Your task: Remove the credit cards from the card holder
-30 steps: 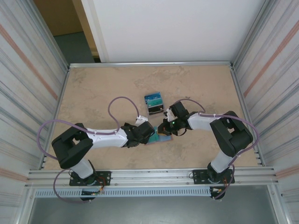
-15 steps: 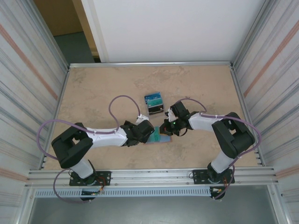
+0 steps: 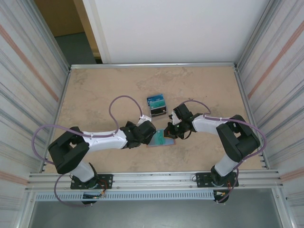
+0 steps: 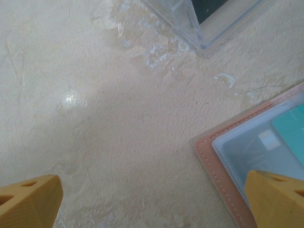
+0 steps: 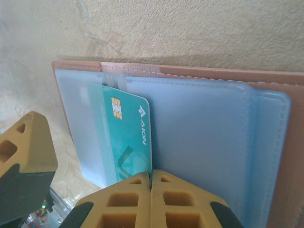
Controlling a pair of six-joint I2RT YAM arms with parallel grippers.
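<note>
- Card holder [image 3: 160,140] lay open and flat on the table [image 4: 95,118], near the middle, between the two grippers, with its pale inner panels facing up.
- Left gripper [image 4: 152,202] had its jaws spread wide and held nothing. One finger was over the near-left corner of the card holder; whether it pressed down could not be told.
- Right gripper [image 5: 151,190] had its jaws fully closed, tips meeting at the teal card's edge. Whether they pinched it could not be told.
- Clear plastic stand [image 4: 204,28] stood just beyond the holder, farther from the arms.
- Teal card [image 5: 126,137] sat in a sleeve on the holder's left panel.
- Risk: if nothing pinned the holder, a pull would likely drag it along instead of freeing the card. The closed tips might also slip off so thin an edge.
- Writing: "AION" ran along the card beside a gold chip.
</note>
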